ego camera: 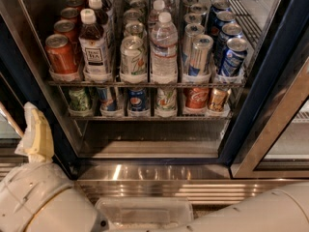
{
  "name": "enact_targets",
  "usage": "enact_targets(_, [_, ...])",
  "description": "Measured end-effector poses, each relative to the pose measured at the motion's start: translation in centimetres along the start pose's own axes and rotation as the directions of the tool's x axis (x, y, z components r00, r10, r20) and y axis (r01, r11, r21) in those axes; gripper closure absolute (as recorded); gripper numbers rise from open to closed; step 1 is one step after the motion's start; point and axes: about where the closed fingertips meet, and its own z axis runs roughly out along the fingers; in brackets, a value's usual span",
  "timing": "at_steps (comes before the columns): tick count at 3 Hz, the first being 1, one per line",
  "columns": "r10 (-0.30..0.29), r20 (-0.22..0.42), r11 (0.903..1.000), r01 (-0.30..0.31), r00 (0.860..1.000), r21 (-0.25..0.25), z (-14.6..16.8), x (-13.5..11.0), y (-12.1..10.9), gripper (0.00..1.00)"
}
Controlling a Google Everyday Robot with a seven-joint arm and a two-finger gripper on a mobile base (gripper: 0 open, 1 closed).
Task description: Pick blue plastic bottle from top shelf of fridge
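The blue plastic bottle (95, 45) is a clear bottle of brown tea with a white cap and a white "TEA" label. It stands upright at the front of the second lane from the left on the top shelf (145, 83) of the fridge (244, 115). More tea bottles stand behind it. My gripper (21, 144) is at the lower left, outside the fridge, below and left of the bottle. It is open and empty. One cream finger (36, 134) points up; the other is out of view.
A red can (62, 54) stands left of the tea bottle, a green-white can (133, 57) and a clear water bottle (164, 47) to its right. Short soda cans (137, 100) fill the lower rack. The open glass door (285, 129) is at left. My white arm (43, 202) fills the bottom.
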Motion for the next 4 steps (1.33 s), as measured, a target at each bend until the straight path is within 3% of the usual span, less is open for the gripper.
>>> enact_targets(1, [-0.143, -0.044, 0.9844, 0.147, 0.989, 0.097, 0.4, 1.0, 0.5, 0.00])
enact_targets(2, [-0.214, -0.068, 0.9614, 0.222, 0.974, 0.162, 0.3, 0.4, 0.0, 0.00])
enact_targets(3, [-0.179, -0.052, 0.9529, 0.186, 0.983, 0.240, 0.1, 0.8, -2.3, 0.00])
enact_targets(4, [-0.156, -0.045, 0.9170, 0.161, 0.987, 0.365, -0.7, 0.6, -7.2, 0.00])
